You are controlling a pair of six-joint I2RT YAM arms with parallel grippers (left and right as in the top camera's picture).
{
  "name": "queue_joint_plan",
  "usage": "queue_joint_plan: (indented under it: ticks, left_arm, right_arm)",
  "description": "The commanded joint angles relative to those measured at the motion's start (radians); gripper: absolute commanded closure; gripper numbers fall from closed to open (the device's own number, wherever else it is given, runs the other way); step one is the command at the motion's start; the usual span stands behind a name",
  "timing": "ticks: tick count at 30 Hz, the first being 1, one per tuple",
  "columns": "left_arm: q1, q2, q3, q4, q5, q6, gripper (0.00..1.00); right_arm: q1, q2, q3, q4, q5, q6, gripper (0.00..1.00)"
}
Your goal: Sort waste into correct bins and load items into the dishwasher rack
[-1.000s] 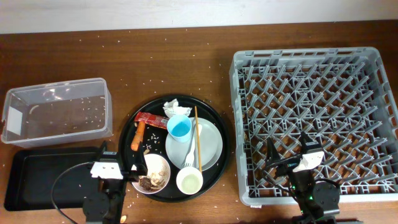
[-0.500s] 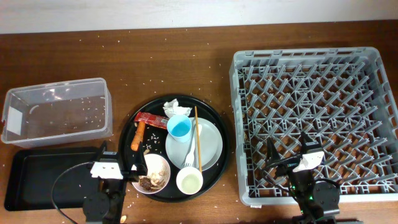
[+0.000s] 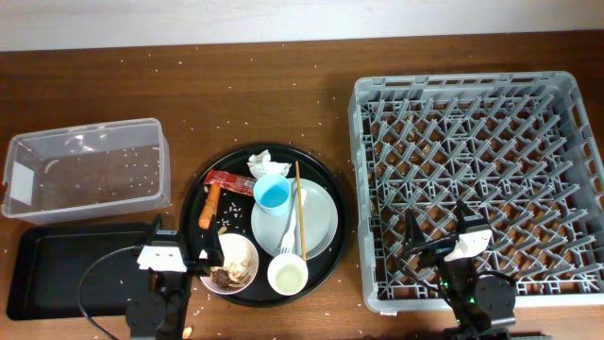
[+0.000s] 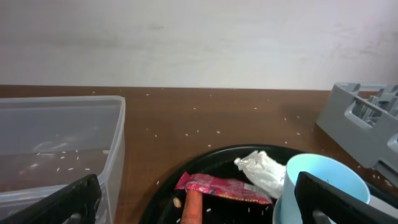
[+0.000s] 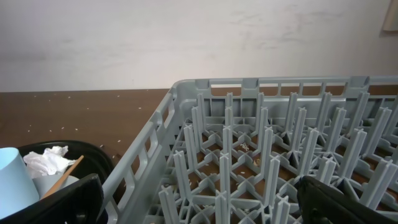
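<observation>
From overhead, the dishwasher rack fills the right side of the counter, which is speckled with loose rice grains. The clear tub sits far left, with the black rectangular tray just in front of it. Between bins and rack lies the round black tray, carrying everything else: the white plate with the fork and chopsticks across it, the light blue cup at the plate's rear edge, the small white cup in front, and the bowl holding brownish scraps. The red wrapper, tissue and carrot piece lie on the round tray's left and rear. The left fingers hover at the counter's near edge beside the bowl; the right fingers hang over the rack's near side. The left wrist view shows its fingers spread wide at the frame's corners – tub to the left, wrapper, tissue and blue cup ahead. The right wrist view shows its fingers likewise spread wide, rack pegs ahead and the tissue at far left.
</observation>
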Motion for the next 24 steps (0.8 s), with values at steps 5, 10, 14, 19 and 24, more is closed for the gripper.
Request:
queue_joint_plan:
  ticks: [5, 10, 14, 19, 24]
  left_arm:
    - [0.005, -0.007, 0.011, 0.274, 0.387, -0.043, 0.01]
    - [0.005, 0.071, 0.319, -0.080, 0.301, -0.096, 0.01]
    - [0.005, 0.382, 0.708, -0.439, 0.230, -0.023, 0.01]
    - [0.005, 0.838, 1.122, -0.657, 0.621, -0.014, 0.01]
    - [-0.099, 1.074, 1.134, -0.837, 0.393, -0.014, 0.01]
  right_arm:
    - [-0.006, -0.008, 0.002, 0.078, -0.256, 0.195, 0.01]
    - [-0.006, 0.019, 0.264, -0.043, -0.324, 0.223, 0.01]
    - [-0.006, 0.310, 0.747, -0.577, -0.247, 0.172, 0.01]
    - [-0.006, 0.827, 1.361, -1.041, -0.266, 0.121, 0.01]
    - [-0.006, 1.007, 1.408, -1.111, -0.330, 0.121, 0.01]
